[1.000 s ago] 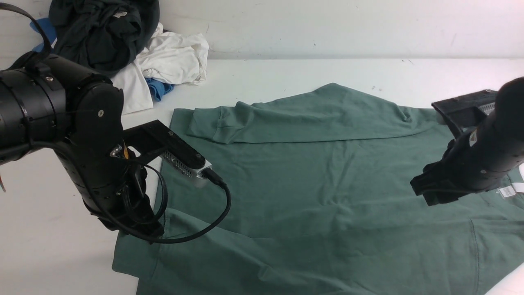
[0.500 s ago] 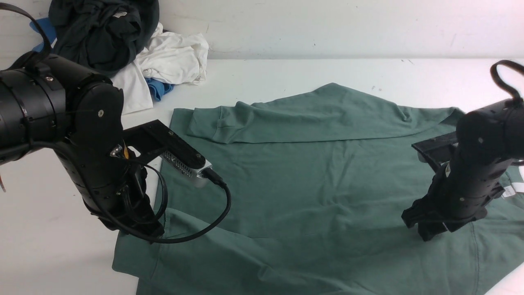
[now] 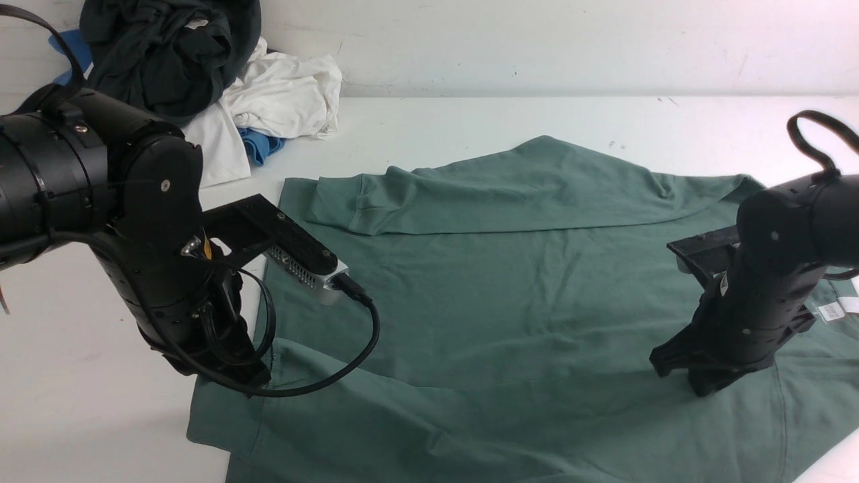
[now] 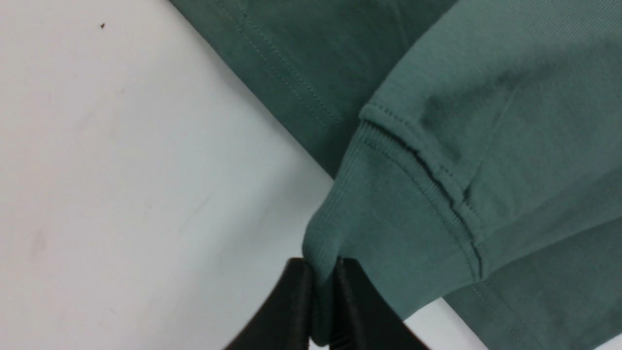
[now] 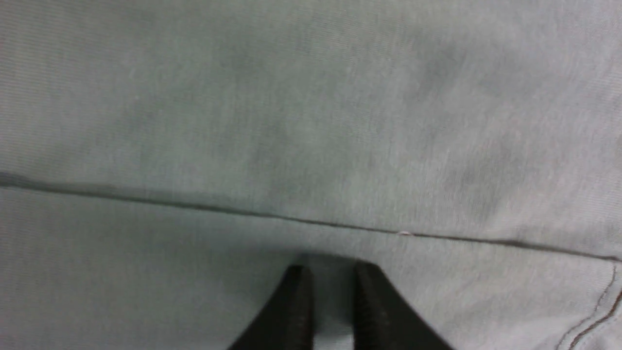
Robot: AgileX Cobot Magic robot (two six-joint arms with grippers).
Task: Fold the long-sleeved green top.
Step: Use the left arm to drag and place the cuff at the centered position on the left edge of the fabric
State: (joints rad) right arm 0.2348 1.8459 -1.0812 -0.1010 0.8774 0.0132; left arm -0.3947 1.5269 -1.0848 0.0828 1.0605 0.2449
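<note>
The green long-sleeved top (image 3: pixel 510 295) lies spread over the white table, its far sleeve (image 3: pixel 510 194) folded across the body. My left gripper (image 3: pixel 258 379) is raised at the top's near left corner. In the left wrist view this gripper (image 4: pixel 323 265) is shut on the ribbed cuff (image 4: pixel 388 228) of the near sleeve. My right gripper (image 3: pixel 698 386) points down onto the cloth near the white neck label (image 3: pixel 832 310). In the right wrist view its fingers (image 5: pixel 296 301) stand close together beside a seam (image 5: pixel 291 218), closing on the top's cloth.
A pile of clothes sits at the back left: a blackish garment (image 3: pixel 161 54), a white one (image 3: pixel 282 94) and a blue one (image 3: pixel 258 144). Bare table (image 3: pixel 470 121) runs behind the top up to the wall. The left arm's cable (image 3: pixel 362 335) loops over the cloth.
My right arm has come down and leftward onto the top, and its jaws have narrowed onto the cloth. The left arm has stayed put, still holding the cuff.
</note>
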